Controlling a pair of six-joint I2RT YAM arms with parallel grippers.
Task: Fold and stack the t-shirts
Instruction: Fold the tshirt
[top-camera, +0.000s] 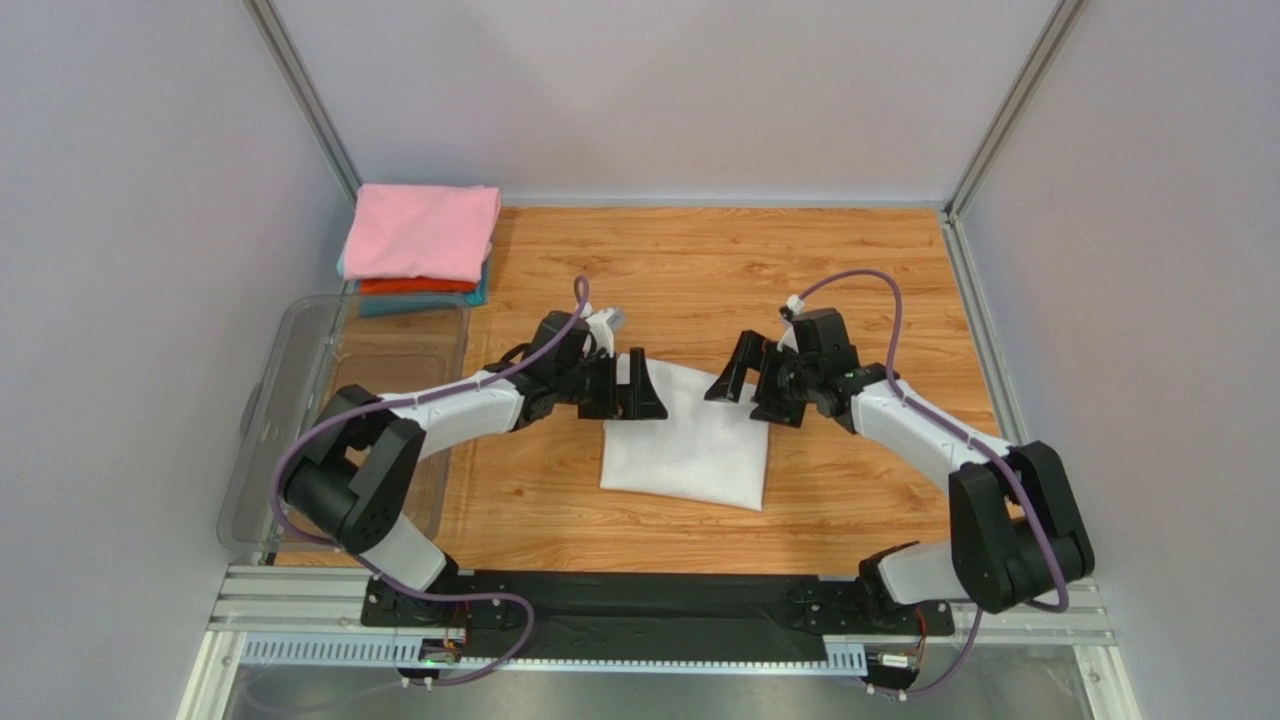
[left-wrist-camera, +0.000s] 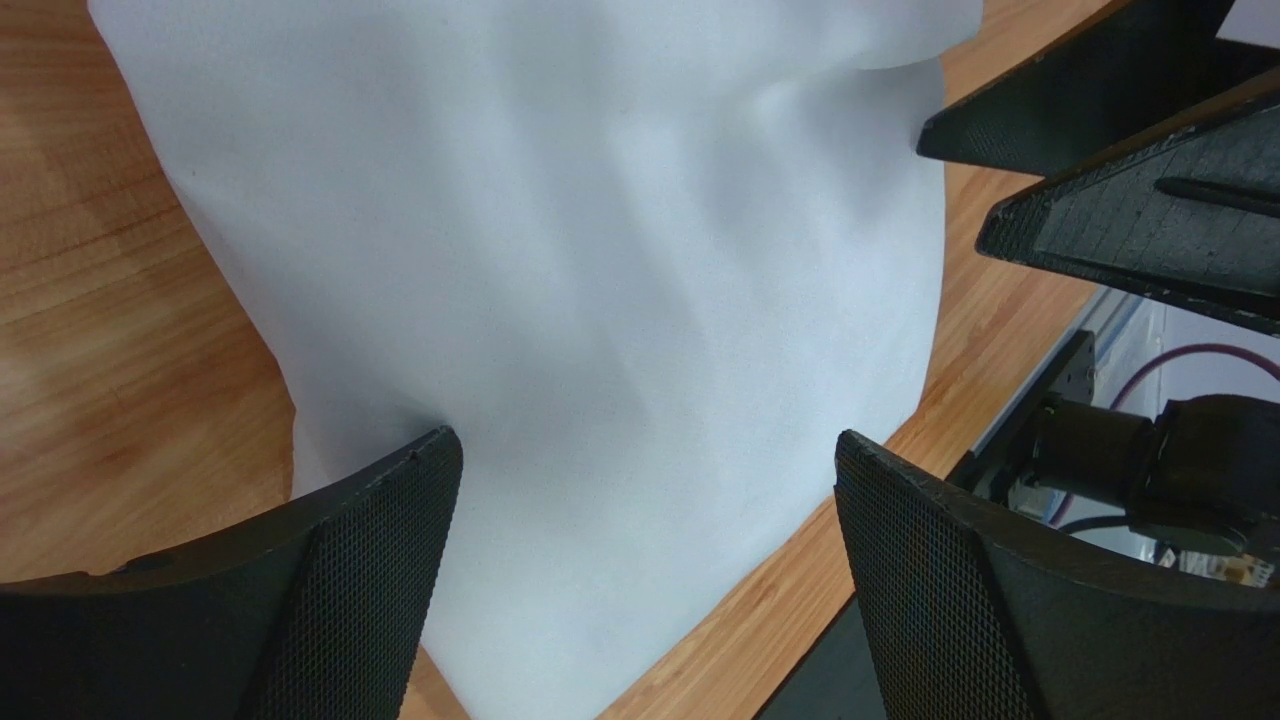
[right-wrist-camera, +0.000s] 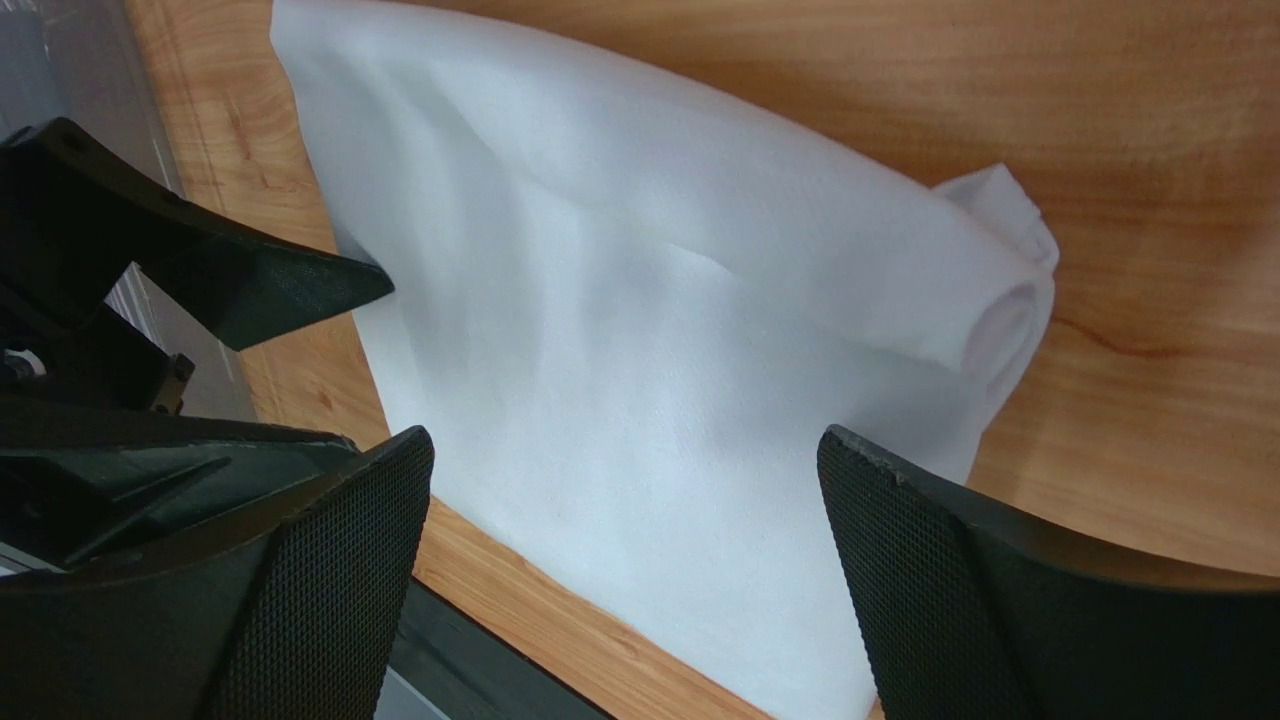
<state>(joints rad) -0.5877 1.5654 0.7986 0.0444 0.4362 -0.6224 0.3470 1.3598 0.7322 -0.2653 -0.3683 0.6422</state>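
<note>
A white t-shirt (top-camera: 690, 446) lies folded into a rough rectangle on the wooden table, in the middle. It fills the left wrist view (left-wrist-camera: 601, 300) and the right wrist view (right-wrist-camera: 676, 390), where a rolled fold shows at its right edge. My left gripper (top-camera: 627, 389) is open and empty over the shirt's far left corner. My right gripper (top-camera: 741, 375) is open and empty over its far right corner. A stack of folded tees sits at the far left: pink (top-camera: 422, 230) on top, orange-red (top-camera: 416, 285) under it, teal (top-camera: 425, 305) at the bottom.
A clear plastic bin (top-camera: 301, 393) stands along the table's left edge, next to my left arm. Grey walls close in the table on three sides. The black arm base rail (top-camera: 661, 600) runs along the near edge.
</note>
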